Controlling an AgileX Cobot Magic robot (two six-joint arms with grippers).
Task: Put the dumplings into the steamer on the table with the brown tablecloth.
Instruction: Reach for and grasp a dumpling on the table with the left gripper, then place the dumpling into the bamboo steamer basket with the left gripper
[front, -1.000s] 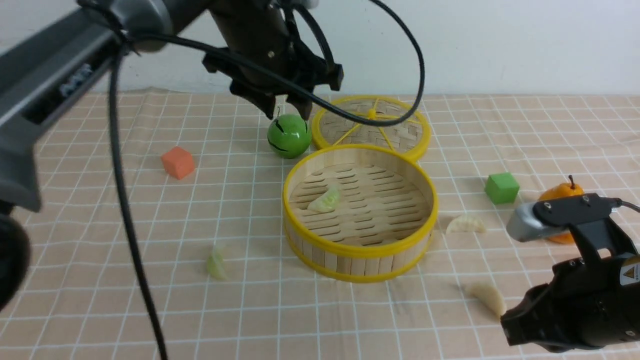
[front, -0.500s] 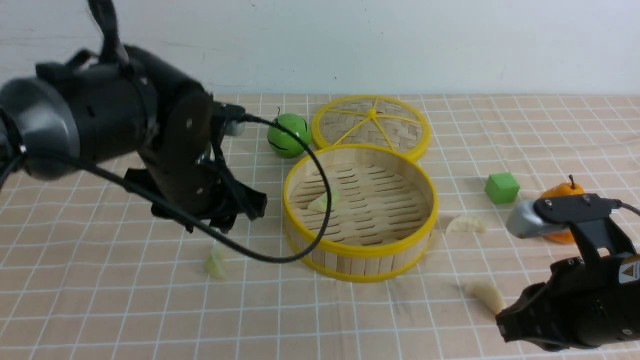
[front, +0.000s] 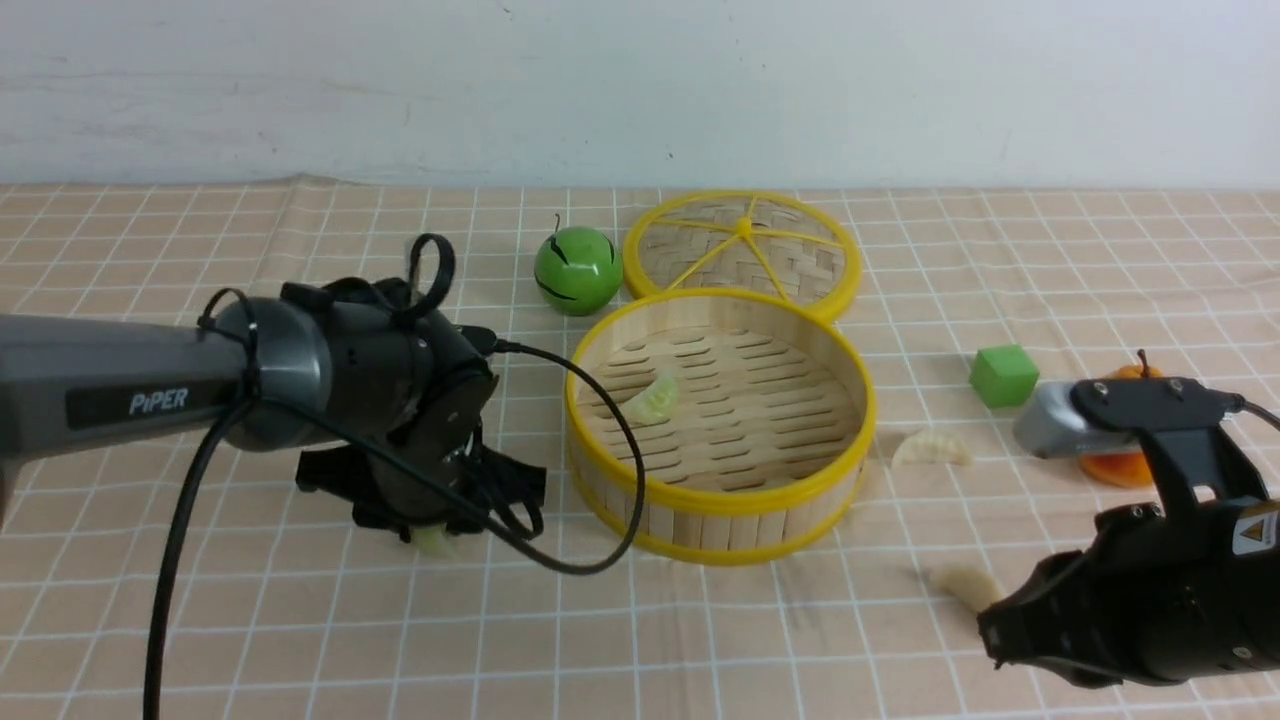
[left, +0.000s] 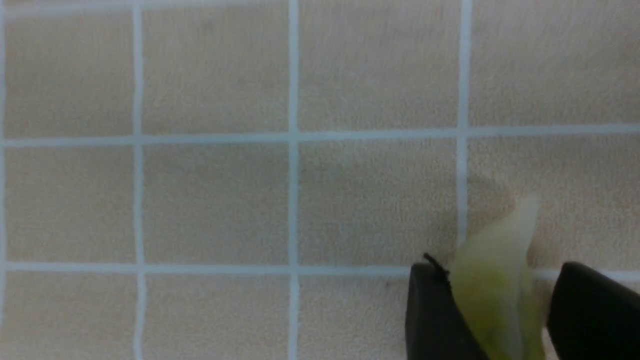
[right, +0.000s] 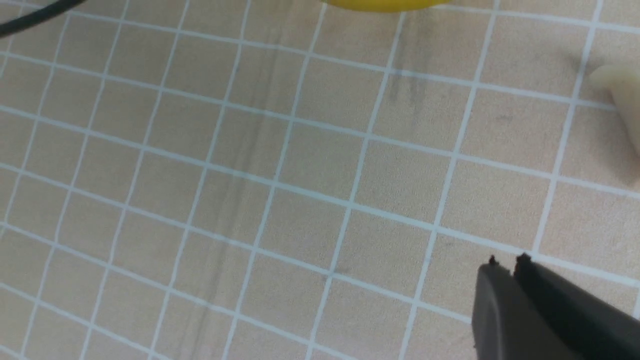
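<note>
Tan white-gridded tablecloth (front: 800, 640) (slightly wrinkled), white wall (front: 640, 90) behind, open cloth in front, left end effector (left: 497, 272) spread around pale green dumpling (left: 500, 235), right end effector (right: 507, 262) pressed together.

The left arm (front: 140, 385) reaches in low from the left. Its wrist (front: 400, 390) is bent down, so the left end effector (front: 437, 535) points at the worktop (front: 700, 640). Its two black fingers (left: 430, 315) stand apart with a green dumpling (left: 495, 280) between them. The right arm (front: 1180, 600) lies low at the near right. The right end effector (right: 507, 265) has its fingers pressed together, holding nothing.
</note>
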